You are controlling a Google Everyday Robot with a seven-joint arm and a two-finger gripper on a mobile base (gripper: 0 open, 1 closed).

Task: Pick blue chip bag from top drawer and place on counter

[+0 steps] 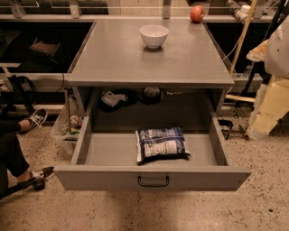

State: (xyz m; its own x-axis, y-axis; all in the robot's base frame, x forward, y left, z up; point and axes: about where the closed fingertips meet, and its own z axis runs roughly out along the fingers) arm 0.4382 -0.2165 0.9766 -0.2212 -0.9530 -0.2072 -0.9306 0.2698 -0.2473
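Well, my tool is at the right edge of the picture, open, though I cannot tell at what angle it stands. It is the pale rounded shape [277, 47] at 3 o'clock of the counter [135, 63].

The drawer [108, 151] is pulled fully out toward 6 o'clock, its front panel carrying a small dark handle [153, 181] at the middle. The blue chip bag [162, 143] lies flat on the drawer floor, label up, a little toward 3 o'clock from the middle and near the front panel.

On the counter a white bowl [154, 35] stands toward 12 o'clock, and a red apple [197, 13] sits at about 1 o'clock on the far edge. At 9 o'clock, on the speckled floor, someone's legs and sneakers [38, 117] show.
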